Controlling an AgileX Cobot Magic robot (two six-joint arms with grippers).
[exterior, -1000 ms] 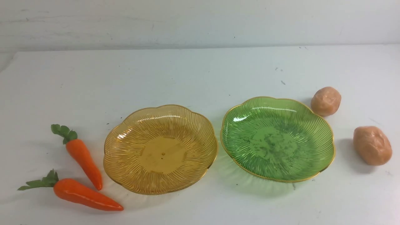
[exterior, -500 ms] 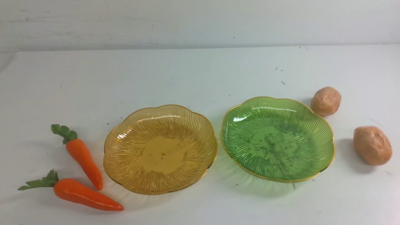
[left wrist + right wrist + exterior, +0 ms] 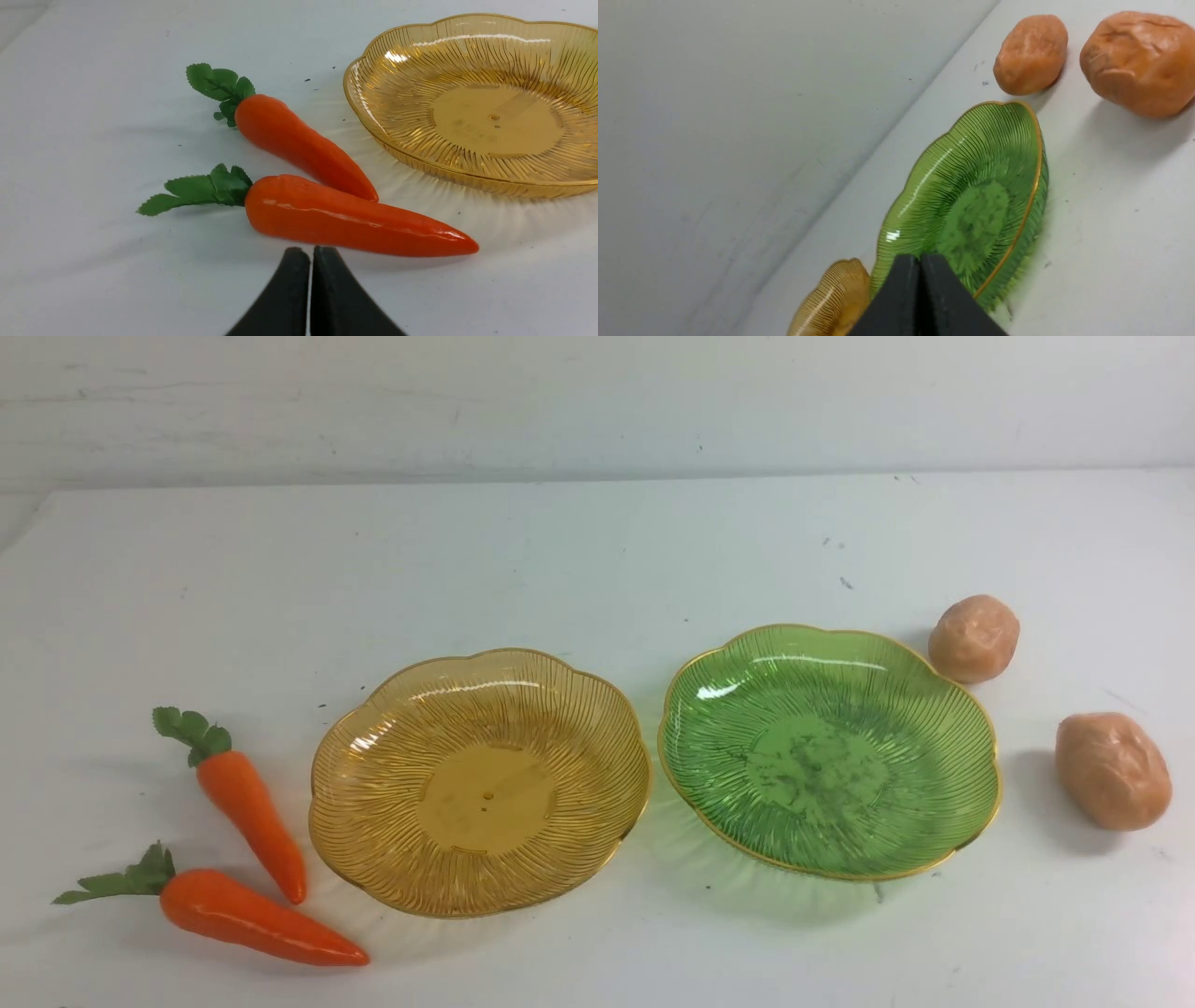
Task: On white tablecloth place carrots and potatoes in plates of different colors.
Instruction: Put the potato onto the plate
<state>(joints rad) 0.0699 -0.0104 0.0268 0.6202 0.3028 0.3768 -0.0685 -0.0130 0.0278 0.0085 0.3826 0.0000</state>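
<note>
On the white tablecloth (image 3: 597, 551) two orange carrots lie at the left: one nearer the front (image 3: 252, 917) (image 3: 345, 218), one behind it (image 3: 250, 812) (image 3: 299, 140). An empty amber plate (image 3: 373, 803) (image 3: 387, 121) sits beside them, and an empty green plate (image 3: 952, 775) (image 3: 1017, 140) stands to its right. Past the green plate rest a rounder potato (image 3: 973, 637) (image 3: 1031, 53) and an oval potato (image 3: 1113, 770) (image 3: 1139, 60). My left gripper (image 3: 310, 254) is shut and empty, well above the table, short of the carrots. My right gripper (image 3: 920, 261) is shut and empty, high over the table, away from the green plate. Neither arm shows in the front view.
A pale wall (image 3: 597, 401) rises behind the table's far edge. A corner of the amber plate (image 3: 836, 298) shows in the right wrist view beside the green one. Small dark specks dot the cloth.
</note>
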